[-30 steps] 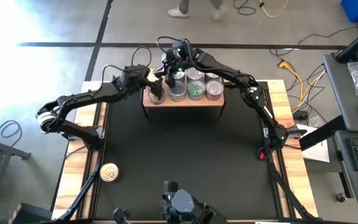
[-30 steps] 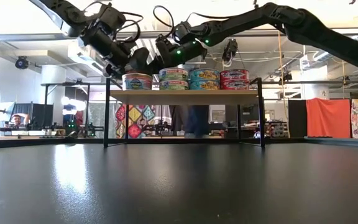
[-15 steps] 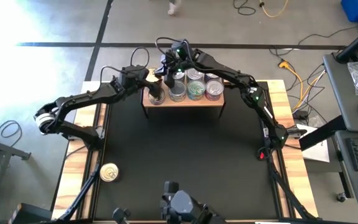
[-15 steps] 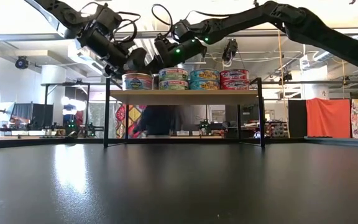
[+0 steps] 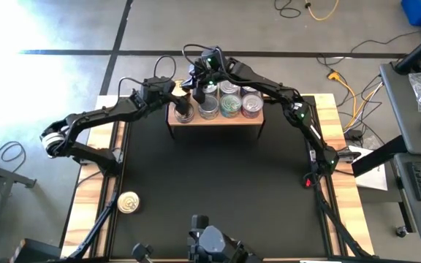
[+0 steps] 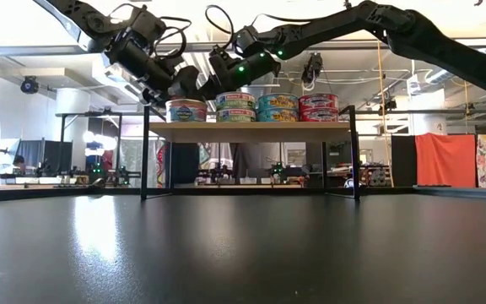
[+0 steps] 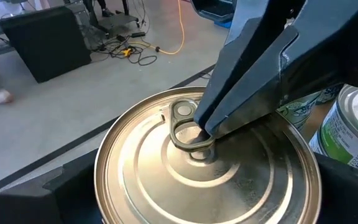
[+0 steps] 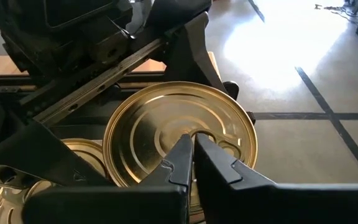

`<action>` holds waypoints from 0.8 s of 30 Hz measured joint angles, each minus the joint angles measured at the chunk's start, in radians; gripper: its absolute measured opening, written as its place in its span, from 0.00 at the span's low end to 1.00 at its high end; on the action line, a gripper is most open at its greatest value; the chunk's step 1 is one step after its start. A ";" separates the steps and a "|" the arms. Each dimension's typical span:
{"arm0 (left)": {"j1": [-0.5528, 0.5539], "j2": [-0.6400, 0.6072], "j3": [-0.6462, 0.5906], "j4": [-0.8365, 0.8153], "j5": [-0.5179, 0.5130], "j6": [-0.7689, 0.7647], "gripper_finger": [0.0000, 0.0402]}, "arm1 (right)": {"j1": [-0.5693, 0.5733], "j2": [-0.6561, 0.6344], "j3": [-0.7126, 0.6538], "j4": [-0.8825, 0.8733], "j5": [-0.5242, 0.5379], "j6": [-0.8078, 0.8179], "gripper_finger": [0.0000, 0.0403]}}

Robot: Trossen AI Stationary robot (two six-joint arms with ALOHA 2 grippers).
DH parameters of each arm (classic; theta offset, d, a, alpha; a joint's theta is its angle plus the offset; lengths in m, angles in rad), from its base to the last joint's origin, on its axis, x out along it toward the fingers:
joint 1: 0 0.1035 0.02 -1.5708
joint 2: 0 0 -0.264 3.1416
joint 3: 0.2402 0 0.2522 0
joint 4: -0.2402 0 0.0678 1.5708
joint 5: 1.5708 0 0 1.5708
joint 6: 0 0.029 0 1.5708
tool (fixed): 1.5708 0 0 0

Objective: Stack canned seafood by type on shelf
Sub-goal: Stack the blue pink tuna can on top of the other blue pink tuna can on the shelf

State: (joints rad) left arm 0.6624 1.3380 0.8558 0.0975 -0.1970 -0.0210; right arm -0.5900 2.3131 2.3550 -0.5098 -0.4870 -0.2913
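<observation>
The light-wood shelf (image 5: 214,119) stands at the table's far edge with canned seafood on it. At its right are two rows of three stacks. At its left end, behind another tin, is one gold-lidded tin (image 7: 241,180). My left gripper (image 5: 183,107) has its fingertips at the pull-tab ring on that tin's lid. I cannot tell whether the fingers touch it. My right gripper (image 7: 205,129) is shut, and its tips are down on the same tin's lid. One loose tin (image 5: 128,202) lies at the table's near left. My right gripper rests its shut fingertips (image 8: 193,146) on the gold lid's pull-tab ring (image 7: 188,134), near the lid's middle. The fingers slant down onto it from the shelf's right and far side. The tin stands upright on the shelf.
The black tabletop (image 5: 218,183) stretches between the shelf and the near edge, with wooden strips along both sides. Both arms crowd the shelf's left end (image 6: 175,76). Room clutter shows beyond the far edge.
Neither arm nor any tin has visibly moved. A person beyond the table's far edge has walked on.
</observation>
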 joint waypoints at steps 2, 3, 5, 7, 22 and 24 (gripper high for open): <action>0.000 0.000 0.000 -0.001 -0.001 -0.007 0.98 | 0.000 0.000 0.000 0.001 0.000 0.000 0.03; 0.000 0.002 0.000 0.000 -0.002 -0.009 0.97 | 0.000 0.000 0.000 0.001 0.000 0.000 0.03; 0.001 0.003 0.000 0.001 -0.002 -0.011 0.95 | 0.000 0.000 0.000 0.000 0.000 -0.005 0.03; 0.002 0.003 0.001 0.001 0.005 0.004 0.96 | 0.001 0.000 0.000 -0.001 0.007 -0.008 0.03; 0.019 -0.013 0.000 -0.011 0.110 0.070 0.99 | 0.002 -0.001 -0.001 -0.011 0.016 -0.023 0.03; 0.019 -0.015 0.000 -0.016 0.111 0.070 0.99 | 0.002 -0.001 -0.001 -0.013 0.024 -0.026 0.03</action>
State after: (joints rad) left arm 0.6819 1.3229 0.8558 0.0810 -0.0863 0.0490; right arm -0.5876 2.3119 2.3543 -0.5230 -0.4631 -0.3169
